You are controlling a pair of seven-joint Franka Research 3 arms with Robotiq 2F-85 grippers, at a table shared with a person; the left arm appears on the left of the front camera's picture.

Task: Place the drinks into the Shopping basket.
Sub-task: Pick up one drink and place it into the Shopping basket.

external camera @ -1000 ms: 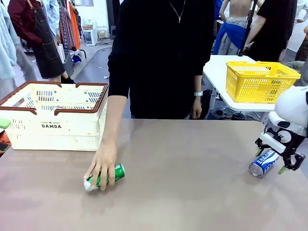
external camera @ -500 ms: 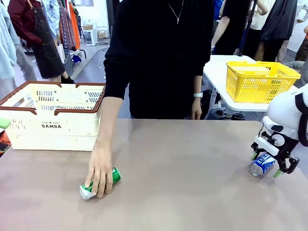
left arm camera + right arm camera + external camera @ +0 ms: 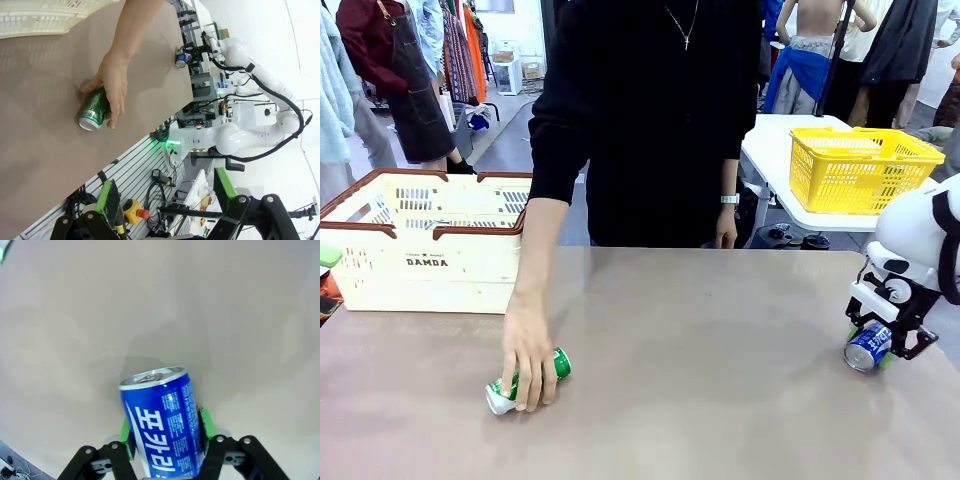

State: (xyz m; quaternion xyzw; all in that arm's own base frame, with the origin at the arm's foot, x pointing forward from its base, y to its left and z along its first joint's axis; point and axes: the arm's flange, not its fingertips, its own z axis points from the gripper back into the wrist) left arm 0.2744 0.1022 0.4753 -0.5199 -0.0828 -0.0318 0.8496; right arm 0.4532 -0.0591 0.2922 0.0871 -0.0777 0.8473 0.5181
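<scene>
One blue can (image 3: pixel 868 346) near table (image 3: pixel 720 390) edge

We see a blue can (image 3: pixel 162 425) with white lettering, a green can (image 3: pixel 560 362) — and a cream slotted basket (image 3: pixel 380 282), brown-rimmed.

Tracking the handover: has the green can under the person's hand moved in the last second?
Yes. The green can slid slightly left and toward the near edge, away from the Shopping basket, with the person's hand on it.
</scene>
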